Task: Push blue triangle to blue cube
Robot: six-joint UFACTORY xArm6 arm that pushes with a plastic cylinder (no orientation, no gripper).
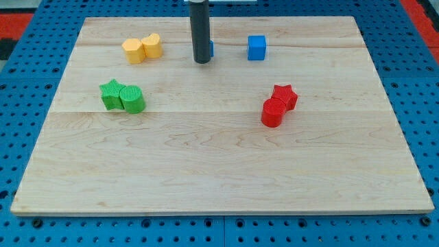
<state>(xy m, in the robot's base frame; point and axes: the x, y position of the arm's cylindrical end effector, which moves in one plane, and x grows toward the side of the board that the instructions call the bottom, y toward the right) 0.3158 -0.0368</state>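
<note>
Worktop (219,165) of pale wood fills most of the frame, lying on a blue pegboard (27,226). Upper centre, my tip (202,62) rests on the wood at the end of the dark rod, which comes straight down from the top edge. No claw is fitted, so nothing is grasped or held. Just behind the rod, at its right edge, a thin sliver of blue shows: the blue triangle (212,48), almost wholly hidden, so its shape cannot be made out. It seems to be touching the rod or just beside it. The blue cube (256,48) stands to the right of it, at the same height in the frame, apart from both the sliver and my tip.

Upper left, a yellow hexagon (133,51) and a second yellow block (152,45), whose shape is unclear, touch side by side. Below them, at middle left, a green star (110,93) touches a green cylinder (133,100). Right of centre, a red star (285,96) touches a red cylinder (272,113) lying just below and left of it.
</note>
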